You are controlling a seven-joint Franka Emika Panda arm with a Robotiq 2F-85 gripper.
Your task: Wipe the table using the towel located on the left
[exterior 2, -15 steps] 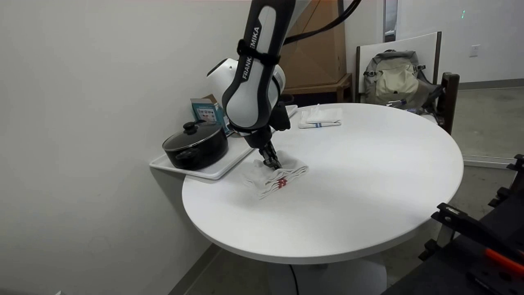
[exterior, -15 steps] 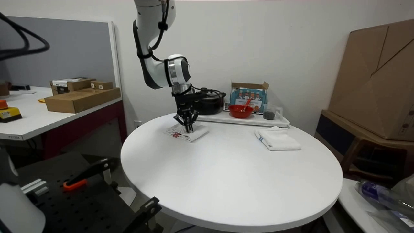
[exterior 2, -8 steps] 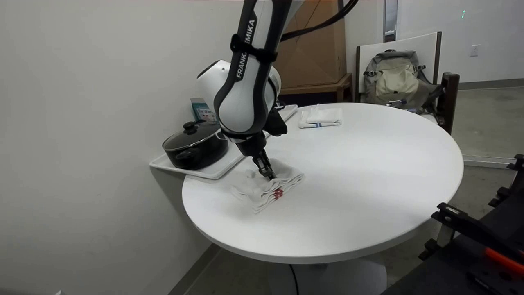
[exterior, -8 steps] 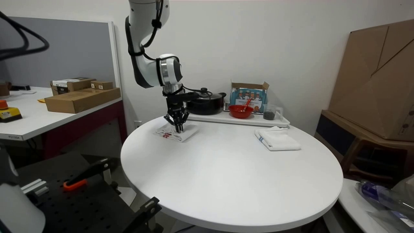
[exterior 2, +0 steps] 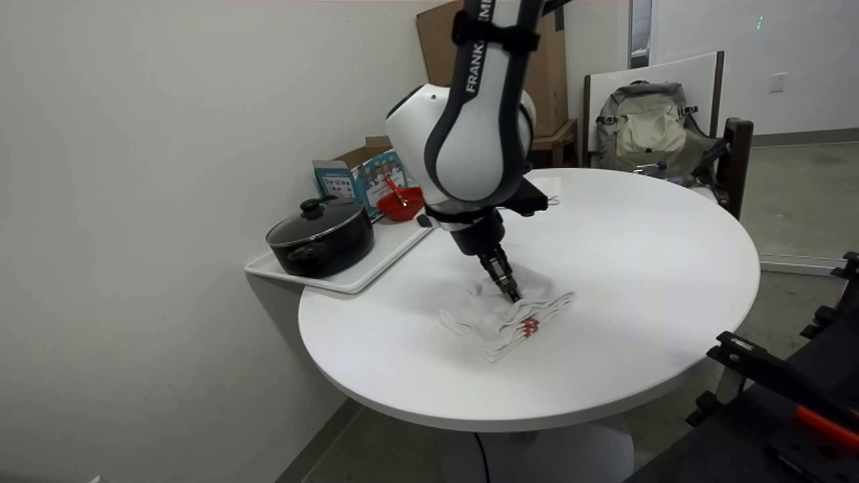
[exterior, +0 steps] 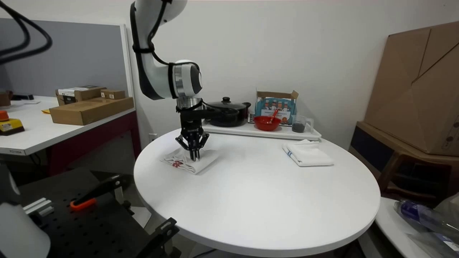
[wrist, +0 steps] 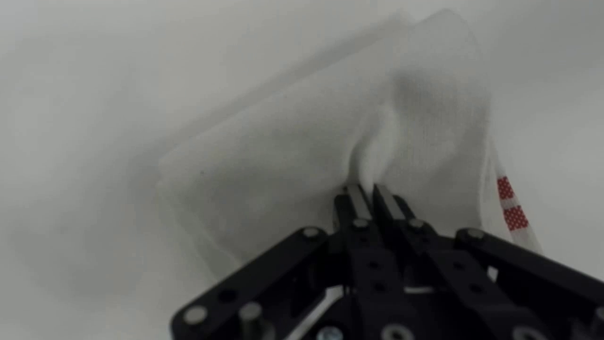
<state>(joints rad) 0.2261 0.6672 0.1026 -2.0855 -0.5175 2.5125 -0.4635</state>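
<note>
Table [exterior: 258, 208] bears tray [exterior 2: 389, 243], cloth [exterior: 310, 154]; gripper [wrist: 368, 191] pinches towel [wrist: 292, 151].

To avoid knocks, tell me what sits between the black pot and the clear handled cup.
In an exterior view, a red bowl holding a red utensil, with a chef-print box behind.

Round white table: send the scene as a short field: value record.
surface: round white table
jaws: closed on a fold of the red-banded white towel
pose: towel rumpled, lying on the table
spare: blue-striped white towel, folded, on the table, not held
at table edge: white tray, one end overhanging
on tray: lidded black pot, red bowl with red utensil
behind bowl: open printed box
</note>
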